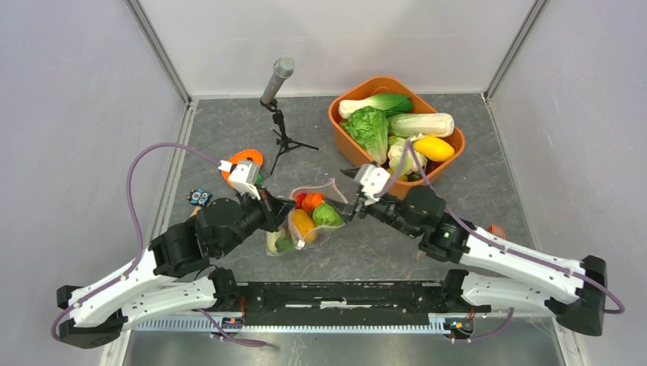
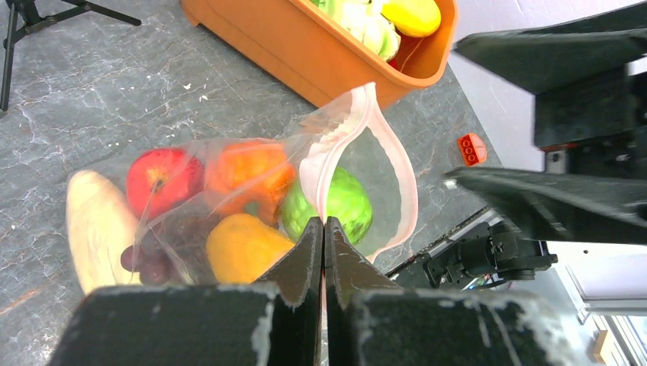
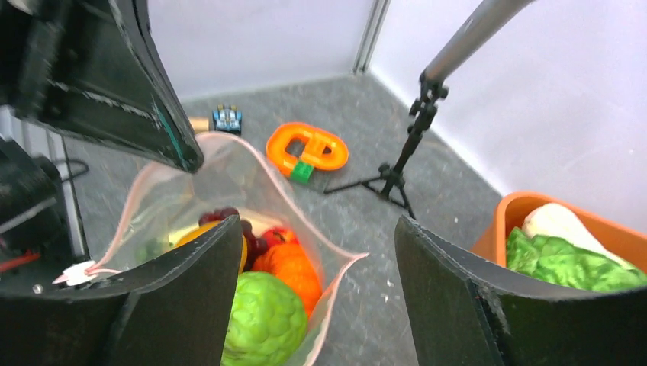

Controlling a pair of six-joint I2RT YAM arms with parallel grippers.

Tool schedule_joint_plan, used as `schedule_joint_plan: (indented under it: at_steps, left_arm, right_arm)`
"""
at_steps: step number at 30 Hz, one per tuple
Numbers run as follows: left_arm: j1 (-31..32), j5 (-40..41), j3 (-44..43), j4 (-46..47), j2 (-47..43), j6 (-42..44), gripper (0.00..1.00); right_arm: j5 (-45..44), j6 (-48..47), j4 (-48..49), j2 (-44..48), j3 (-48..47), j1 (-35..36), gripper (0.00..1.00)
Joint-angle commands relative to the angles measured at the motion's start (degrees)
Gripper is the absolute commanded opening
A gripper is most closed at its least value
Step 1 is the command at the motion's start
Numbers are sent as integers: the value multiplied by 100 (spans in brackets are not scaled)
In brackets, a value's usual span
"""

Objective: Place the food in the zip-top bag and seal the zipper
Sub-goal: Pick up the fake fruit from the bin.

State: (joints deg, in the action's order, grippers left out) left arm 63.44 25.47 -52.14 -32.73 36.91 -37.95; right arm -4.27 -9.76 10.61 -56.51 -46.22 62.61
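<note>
The zip-top bag (image 1: 309, 217) lies on the grey worktop (image 1: 229, 130) between the two arms, its mouth gaping toward the right arm. The left pincer (image 2: 324, 226) is pinched closed on the pink zipper (image 2: 314, 164). The food (image 2: 244, 248) sits inside: red, orange, yellow and green pieces, and dark grapes. The right pincer (image 3: 317, 229) hangs spread wide at the mouth, gripping nothing. Farther right stands an orange tub (image 1: 336, 114) of vegetables.
</note>
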Motion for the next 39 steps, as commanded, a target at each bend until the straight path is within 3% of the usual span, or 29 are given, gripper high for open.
schedule_joint_plan:
  at_steps: [1, 8, 10, 14, 19, 31, 39]
  left_arm:
    - [-4, 180, -78, 224, -137, -85, 2]
    - [-5, 145, -59, 223, -152, -91, 2]
    - [-1, 125, -60, 228, -141, -90, 2]
    - [-7, 107, -59, 206, -165, -89, 2]
    - [-1, 107, -54, 188, -176, -81, 2]
    - [-6, 72, -92, 134, -129, -55, 2]
    - [-4, 85, -99, 134, -112, -73, 2]
  right_arm:
    - [-364, 131, 636, 500, 259, 23, 76]
    - [-2664, 203, 247, 666, 223, -126, 73]
    - [-2895, 316, -103, 614, 80, -380, 72]
    - [-2780, 639, -801, 492, -151, -1270, 72]
    - [-2659, 501, -1506, 266, -326, -2301, 83]
    - [-1213, 663, -1672, -398, -228, -4251, 93]
    - [-689, 236, -2268, -1349, -1025, -4912, 98]
